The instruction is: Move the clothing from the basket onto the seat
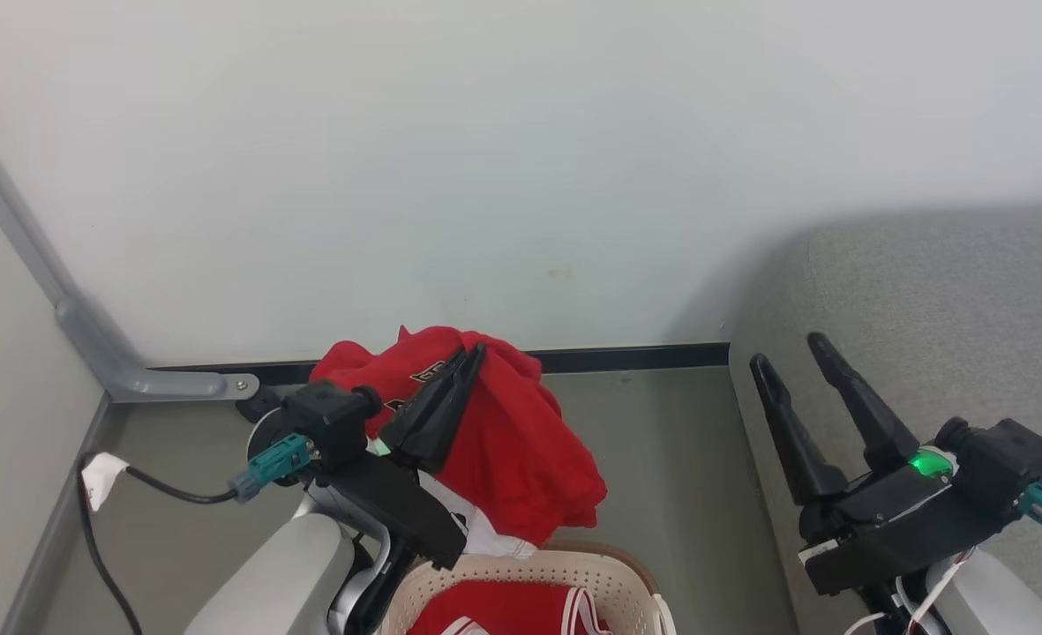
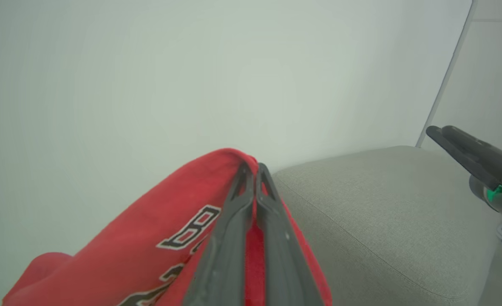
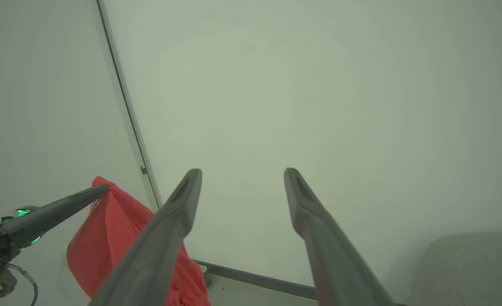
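My left gripper (image 1: 472,354) is shut on a red garment (image 1: 512,441) with dark lettering, holding it up in the air above the cream perforated basket (image 1: 609,582). The cloth drapes down over the fingers, as the left wrist view shows at the gripper (image 2: 254,168) and the garment (image 2: 148,238). A second red garment with white striped trim (image 1: 503,613) lies inside the basket. My right gripper (image 1: 790,348) stands open and empty over the grey seat (image 1: 944,309). In the right wrist view the right gripper (image 3: 242,172) points at the wall, with the garment (image 3: 110,229) hanging off to the left.
A white wall stands close ahead with a black baseboard (image 1: 626,357). A grey metal bracket (image 1: 132,375) and a black cable (image 1: 159,489) sit at the left floor corner. Bare grey floor (image 1: 662,459) lies between basket and seat.
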### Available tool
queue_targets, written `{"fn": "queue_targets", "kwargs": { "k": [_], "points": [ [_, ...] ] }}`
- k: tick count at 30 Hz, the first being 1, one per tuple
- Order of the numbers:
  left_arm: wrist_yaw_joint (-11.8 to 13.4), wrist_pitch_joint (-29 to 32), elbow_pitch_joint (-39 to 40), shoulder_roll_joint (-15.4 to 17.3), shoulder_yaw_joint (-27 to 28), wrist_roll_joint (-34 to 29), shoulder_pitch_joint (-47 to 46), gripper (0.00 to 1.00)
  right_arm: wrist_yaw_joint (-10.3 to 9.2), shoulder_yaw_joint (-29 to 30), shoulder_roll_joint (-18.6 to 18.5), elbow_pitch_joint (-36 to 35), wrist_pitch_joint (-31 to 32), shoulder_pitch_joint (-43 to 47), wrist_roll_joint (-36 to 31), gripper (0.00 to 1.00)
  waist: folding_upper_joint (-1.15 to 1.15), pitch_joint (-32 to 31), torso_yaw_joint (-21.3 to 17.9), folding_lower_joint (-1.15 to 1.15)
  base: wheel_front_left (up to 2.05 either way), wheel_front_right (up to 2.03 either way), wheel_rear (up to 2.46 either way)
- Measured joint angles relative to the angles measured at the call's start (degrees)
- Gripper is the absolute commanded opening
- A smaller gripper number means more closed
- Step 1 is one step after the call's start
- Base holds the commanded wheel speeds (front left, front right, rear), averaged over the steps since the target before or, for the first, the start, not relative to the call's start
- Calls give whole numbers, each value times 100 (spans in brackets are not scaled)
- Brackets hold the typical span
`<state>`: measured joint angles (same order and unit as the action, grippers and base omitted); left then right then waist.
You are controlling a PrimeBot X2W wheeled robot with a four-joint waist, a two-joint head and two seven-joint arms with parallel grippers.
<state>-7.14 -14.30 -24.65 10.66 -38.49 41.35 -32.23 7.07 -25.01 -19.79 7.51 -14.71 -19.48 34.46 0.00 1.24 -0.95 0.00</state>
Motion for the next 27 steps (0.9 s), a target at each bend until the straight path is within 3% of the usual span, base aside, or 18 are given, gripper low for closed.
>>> {"fn": "queue_targets", "kwargs": {
  "k": [14, 27],
  "points": [
    [-1, 245, 88, -175, -83, 0, -533, 0, 0, -1415, -90, -15, 0, -264, 149, 100, 0, 48, 93, 0, 0, 0, 0],
    [-1, 413, 84, -401, -330, 11, -719, 0, 0, -2492, -85, 1116, 0, -1115, 183, 100, 0, 100, 255, 0, 0, 0, 0]
  ]
}}
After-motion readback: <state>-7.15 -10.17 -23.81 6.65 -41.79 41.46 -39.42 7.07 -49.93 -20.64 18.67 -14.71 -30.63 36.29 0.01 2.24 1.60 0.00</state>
